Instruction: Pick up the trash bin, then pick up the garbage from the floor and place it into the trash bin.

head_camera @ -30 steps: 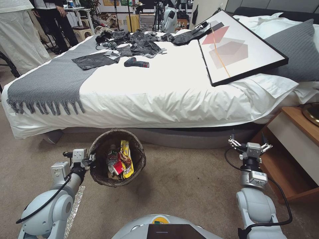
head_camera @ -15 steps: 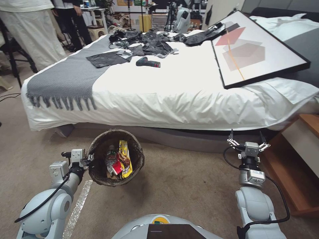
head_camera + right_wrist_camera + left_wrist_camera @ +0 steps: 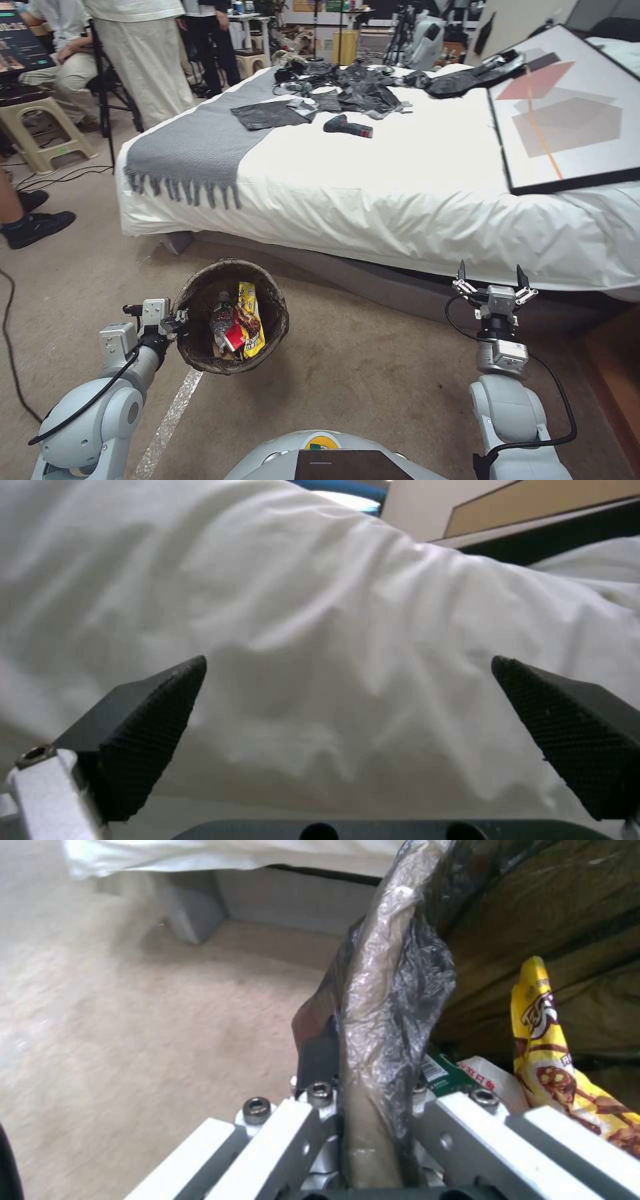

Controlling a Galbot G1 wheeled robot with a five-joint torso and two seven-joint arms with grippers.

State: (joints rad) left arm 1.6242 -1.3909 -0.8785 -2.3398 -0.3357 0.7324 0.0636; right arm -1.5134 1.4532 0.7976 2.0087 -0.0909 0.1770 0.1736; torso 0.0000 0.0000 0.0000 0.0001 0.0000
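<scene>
**Bin held beside the bed**

We see the left gripper [image 3: 179,325] with its fingers clenched on the bagged rim of the trash bin [image 3: 200,357], held above the floor [image 3: 373,373] just in front of the bed [image 3: 400,193]. Garbage [image 3: 248,327] lies inside the bin. Nearer the bed, the right gripper [image 3: 491,279] has its fingers spread wide, grasping nothing.

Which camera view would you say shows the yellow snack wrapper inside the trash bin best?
The head view: the yellow snack wrapper lies whole among the litter in the trash bin. The left wrist view crops it at the edge; the right wrist view faces the white bedsheet.
</scene>
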